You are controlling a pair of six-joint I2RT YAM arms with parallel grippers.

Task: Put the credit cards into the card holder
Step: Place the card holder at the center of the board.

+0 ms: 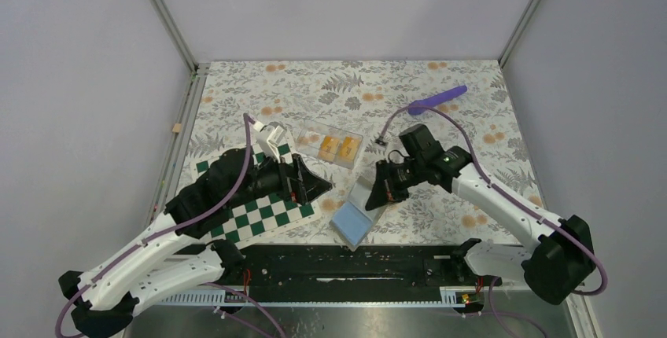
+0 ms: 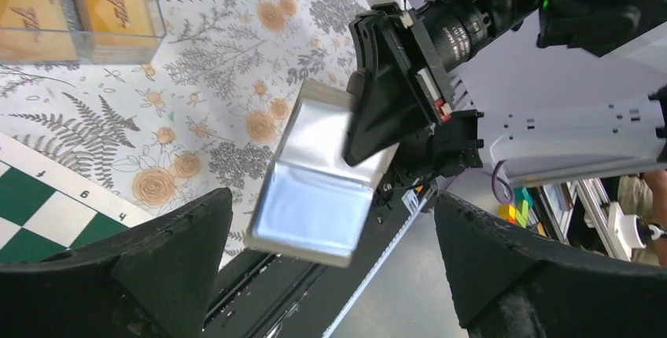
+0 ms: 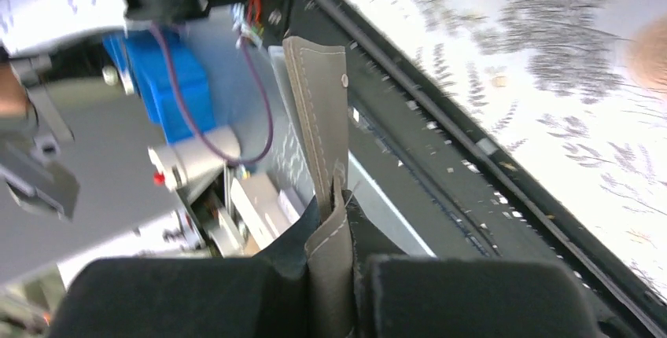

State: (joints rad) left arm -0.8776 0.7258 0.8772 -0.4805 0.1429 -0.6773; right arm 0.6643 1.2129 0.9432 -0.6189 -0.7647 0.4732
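My right gripper is shut on the grey-blue card holder and holds it open, hanging over the table's near edge. The holder shows edge-on between the right fingers and face-on from the left wrist. Two orange-yellow credit cards lie in a clear plastic tray behind the grippers; they also show in the left wrist view. My left gripper is open and empty, just left of the holder, over the chessboard's right end.
A green-and-white chessboard lies under the left arm. A purple rod lies at the back right. A black rail runs along the near table edge. The small white block left of the tray is part of the left gripper.
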